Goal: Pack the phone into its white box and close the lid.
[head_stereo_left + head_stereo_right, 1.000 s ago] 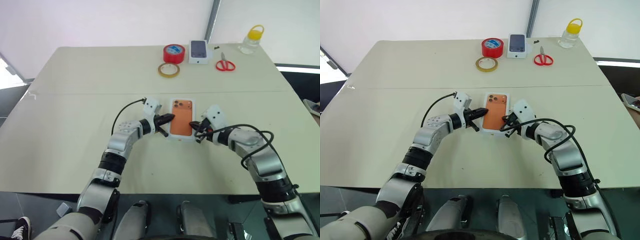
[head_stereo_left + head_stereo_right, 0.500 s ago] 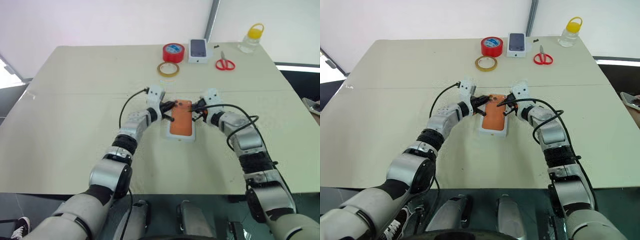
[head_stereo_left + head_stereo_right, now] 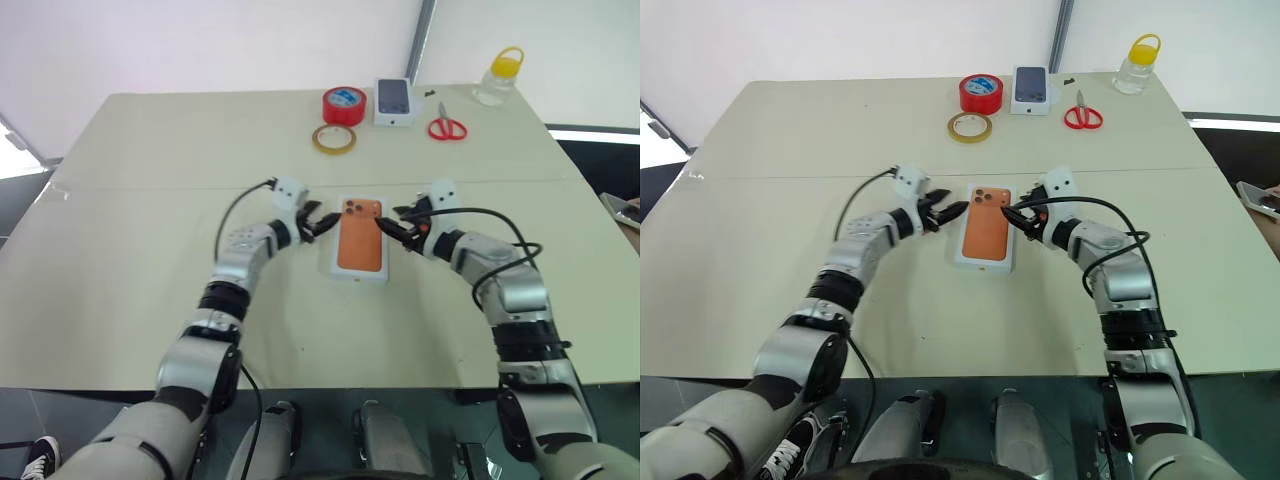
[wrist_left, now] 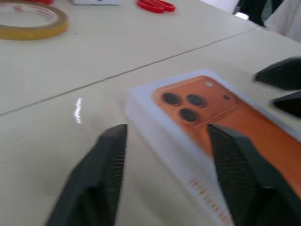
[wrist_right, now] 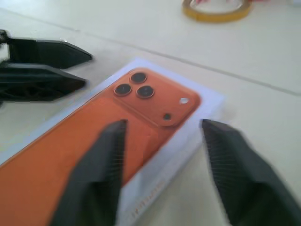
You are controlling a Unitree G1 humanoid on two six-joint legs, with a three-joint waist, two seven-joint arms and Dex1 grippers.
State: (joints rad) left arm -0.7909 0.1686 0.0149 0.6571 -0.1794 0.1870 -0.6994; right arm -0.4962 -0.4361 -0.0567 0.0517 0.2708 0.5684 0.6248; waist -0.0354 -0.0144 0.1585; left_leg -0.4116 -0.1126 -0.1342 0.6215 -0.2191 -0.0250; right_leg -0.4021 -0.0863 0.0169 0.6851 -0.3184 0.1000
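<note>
Right now both grippers sit either side of the white box [image 3: 361,250], near the middle of the table [image 3: 140,200]. The left gripper [image 3: 321,222] has its two black fingers spread apart, tips just beside the box's left edge near its far corner, holding nothing. The right gripper [image 3: 391,227] is likewise parted, its tips close to the right edge at the far end; I cannot tell whether they touch. An orange phone [image 3: 359,245] is pictured on the lid of the box, camera cluster at the far end. Tape rolls and scissors [image 3: 447,126] lie well beyond.
</note>
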